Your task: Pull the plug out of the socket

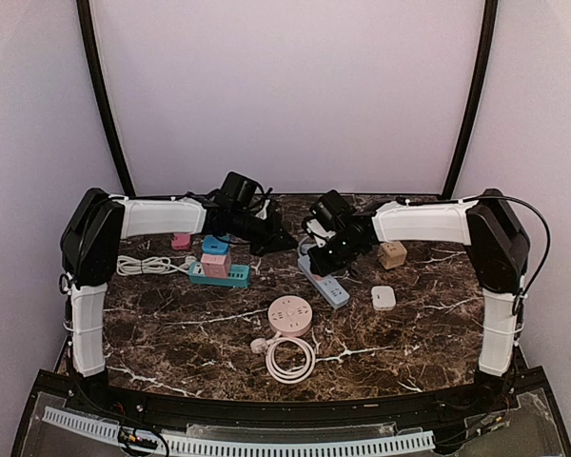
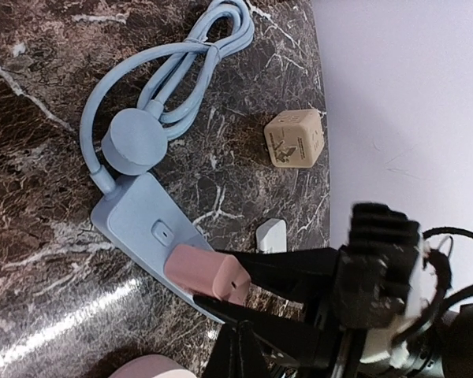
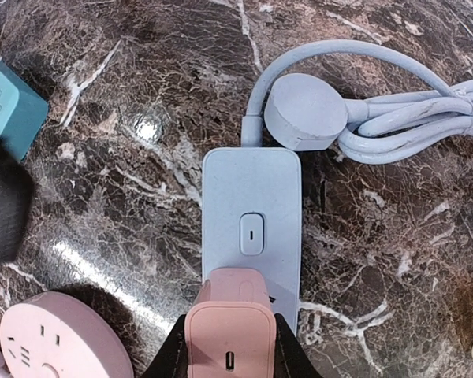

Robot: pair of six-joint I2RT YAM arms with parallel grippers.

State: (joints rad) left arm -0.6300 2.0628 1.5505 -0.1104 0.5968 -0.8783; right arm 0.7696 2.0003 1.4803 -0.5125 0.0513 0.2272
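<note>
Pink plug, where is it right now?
The pink plug sits bottom centre of the right wrist view, plugged into the blue power strip, just below its switch, clasped by the right gripper.

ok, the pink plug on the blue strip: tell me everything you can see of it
The pink plug is a blocky adapter with rounded corners, matte plastic by its look, with a small slot-shaped port on its outer face. It appears seated in the blue power strip, near the middle, just past the strip's button. The right gripper has its black fingers against two opposite sides of it. Nothing else touches it.
</note>
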